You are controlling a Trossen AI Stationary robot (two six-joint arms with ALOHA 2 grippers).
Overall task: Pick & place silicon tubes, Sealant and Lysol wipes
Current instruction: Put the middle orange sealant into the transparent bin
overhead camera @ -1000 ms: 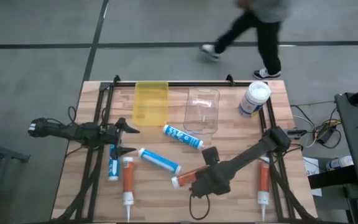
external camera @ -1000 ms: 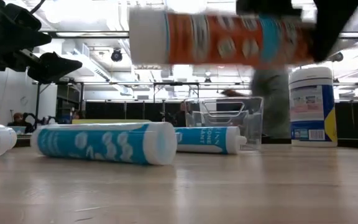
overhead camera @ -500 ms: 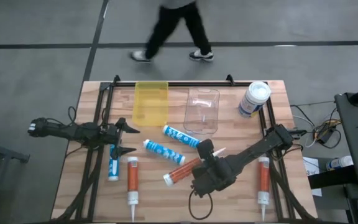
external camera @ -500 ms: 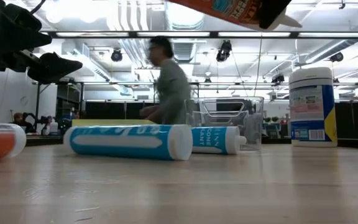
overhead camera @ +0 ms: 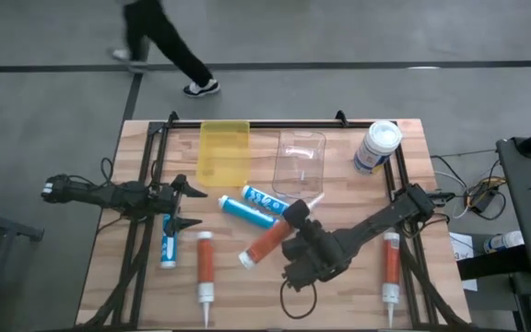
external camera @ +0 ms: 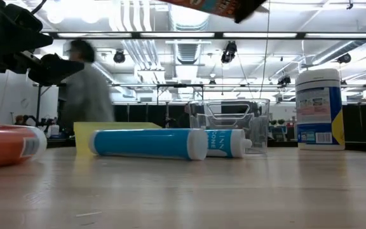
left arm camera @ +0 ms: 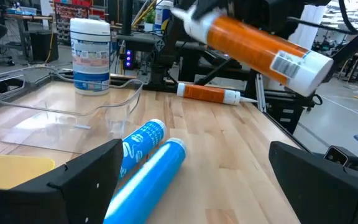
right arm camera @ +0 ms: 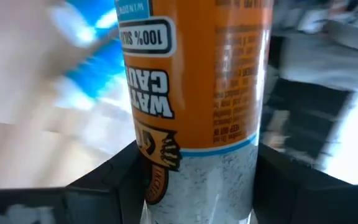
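right gripper clamps orange tube aloft mid-table; left gripper open near left edge.

A grey concrete floor is spreading around the wooden table, crossed by dark seam lines. A person in dark trousers is walking past the far side, showing blurred in the low view. Beyond the table, ceiling lights are glowing over exposed ducts, and dark windows are lining the back wall. A dark equipment stand with cables is sitting to the right
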